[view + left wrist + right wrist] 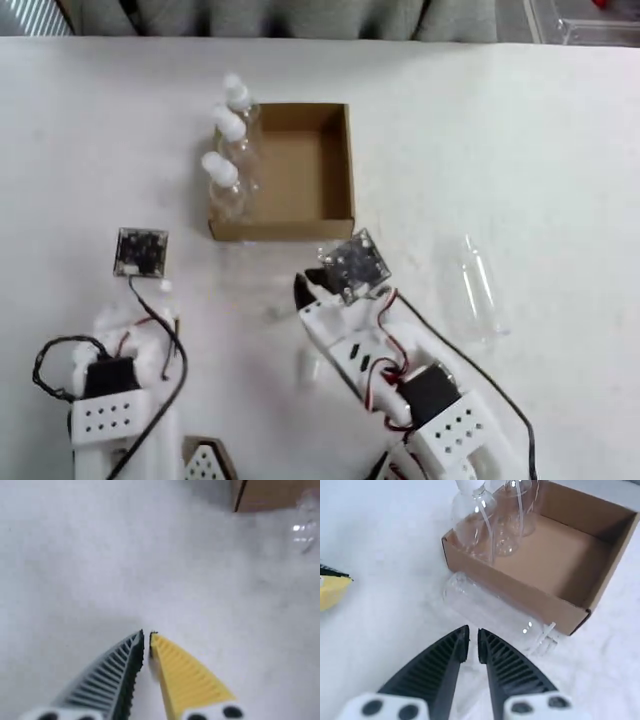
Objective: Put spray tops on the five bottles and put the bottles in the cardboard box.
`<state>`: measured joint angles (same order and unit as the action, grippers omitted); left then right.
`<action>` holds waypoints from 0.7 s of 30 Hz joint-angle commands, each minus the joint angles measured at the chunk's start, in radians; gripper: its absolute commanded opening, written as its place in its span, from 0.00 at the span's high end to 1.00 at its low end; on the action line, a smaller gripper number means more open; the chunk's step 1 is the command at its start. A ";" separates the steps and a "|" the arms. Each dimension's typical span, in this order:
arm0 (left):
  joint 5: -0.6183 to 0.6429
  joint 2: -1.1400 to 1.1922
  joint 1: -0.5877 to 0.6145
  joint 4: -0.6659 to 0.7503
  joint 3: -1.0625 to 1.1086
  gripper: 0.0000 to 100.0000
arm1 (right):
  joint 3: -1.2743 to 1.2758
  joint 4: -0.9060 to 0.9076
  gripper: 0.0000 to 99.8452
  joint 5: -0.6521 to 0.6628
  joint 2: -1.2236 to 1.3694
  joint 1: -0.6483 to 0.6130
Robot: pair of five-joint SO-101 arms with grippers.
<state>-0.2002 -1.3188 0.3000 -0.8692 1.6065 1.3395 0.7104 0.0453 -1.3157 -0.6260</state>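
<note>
One cardboard box (300, 165) stands open on the white table (520, 150), brown and square, with low walls. Three clear bottles (228, 190) stand upright inside it in a row along one wall, each with a white spray top (220, 168). The rest of the box floor is bare.

A fourth clear bottle (485, 607) lies on its side on the table, touching or almost touching the outside of the box wall nearest to the arms. The right gripper (472, 645) hovers just beside this bottle, pointing at it. Its two black ribbed fingers (445, 665) are pressed nearly together with only a thin slit between them, and they pinch nothing.

A fifth clear bottle (478, 290) lies flat on the table beside the right arm, well apart from the box.

The left gripper (146, 640) is over bare table, off to the side of the box corner (270, 495). Its grey finger (112, 672) and yellow finger (182, 675) are pressed together at the tips, with nothing between them.
</note>
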 commanded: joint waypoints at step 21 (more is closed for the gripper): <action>-0.014 -0.022 0.019 0.109 0.041 0.98 | -0.356 -0.452 0.98 0.006 0.842 -0.145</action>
<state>-0.2018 -1.3265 0.3076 -0.8002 1.6540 1.0894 0.3145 0.0453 -0.5608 -0.7396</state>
